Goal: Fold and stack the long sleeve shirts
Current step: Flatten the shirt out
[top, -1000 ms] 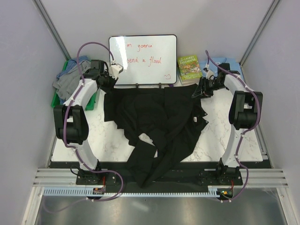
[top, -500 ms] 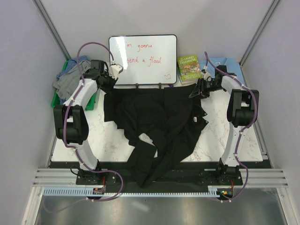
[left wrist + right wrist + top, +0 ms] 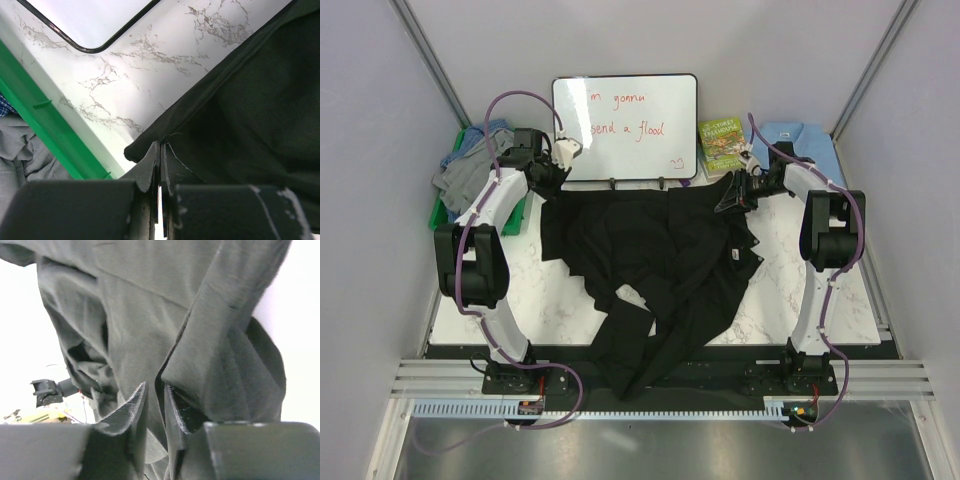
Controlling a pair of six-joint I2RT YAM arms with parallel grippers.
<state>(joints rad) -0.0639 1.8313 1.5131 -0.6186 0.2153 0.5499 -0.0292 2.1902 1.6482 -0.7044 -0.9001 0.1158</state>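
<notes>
Right now I have the black shirt lying crumpled across the middle of the marble table, with its lower part trailing past the near edge between the two arm bases. My left gripper has its fingers pressed together on the shirt's far-left corner, close to the green bin and the whiteboard. My right gripper is closing on a fold at the shirt's far-right corner, where the cloth is drawn up into a small peak. The grey and blue shirts are heaped in the bin at the far left. The light blue shirt lies flat at the far right, with the green-covered book just beside it.
</notes>
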